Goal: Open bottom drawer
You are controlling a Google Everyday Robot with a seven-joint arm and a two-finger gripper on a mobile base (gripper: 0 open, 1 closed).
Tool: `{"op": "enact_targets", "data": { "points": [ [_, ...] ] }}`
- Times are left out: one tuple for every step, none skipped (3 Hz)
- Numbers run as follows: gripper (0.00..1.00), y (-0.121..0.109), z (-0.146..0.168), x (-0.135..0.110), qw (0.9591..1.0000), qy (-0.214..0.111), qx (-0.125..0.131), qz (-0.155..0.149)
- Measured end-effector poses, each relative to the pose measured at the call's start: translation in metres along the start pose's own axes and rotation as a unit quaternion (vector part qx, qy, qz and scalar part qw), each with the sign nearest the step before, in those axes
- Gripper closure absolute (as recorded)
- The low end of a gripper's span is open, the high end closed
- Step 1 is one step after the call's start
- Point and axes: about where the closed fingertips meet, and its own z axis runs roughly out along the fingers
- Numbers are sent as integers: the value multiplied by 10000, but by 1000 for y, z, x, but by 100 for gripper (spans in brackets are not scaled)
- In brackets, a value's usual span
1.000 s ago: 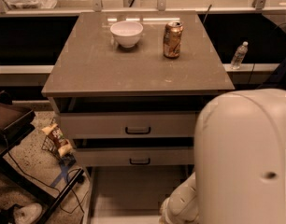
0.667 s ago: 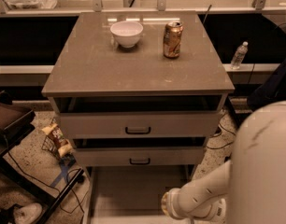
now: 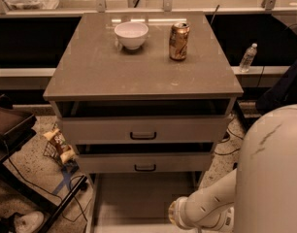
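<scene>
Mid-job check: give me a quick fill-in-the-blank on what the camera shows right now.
1. Beside the white bowl on the cabinet top stands a ____.
2. The bottom drawer stands ____, its flat pale inside showing.
3. The gripper sits low, over the ____ drawer's inside.
Missing words: can; open; bottom.

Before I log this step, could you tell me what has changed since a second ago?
The robot's white upper arm swung right, uncovering the upper drawer fronts and its forearm above the bottom drawer, which stayed pulled out. The gripper lies in view at the bottom of the frame. The bowl, can and cabinet stayed put.
</scene>
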Motion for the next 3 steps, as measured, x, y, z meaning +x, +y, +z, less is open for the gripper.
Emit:
{"op": "enact_targets", "data": {
  "points": [
    [100,-2,23,-1,9999,4,-123,29],
    [100,-15,86,23,9993,101,-338,149],
    [100,-31,129,42,9987,146,-382,290]
  ]
}}
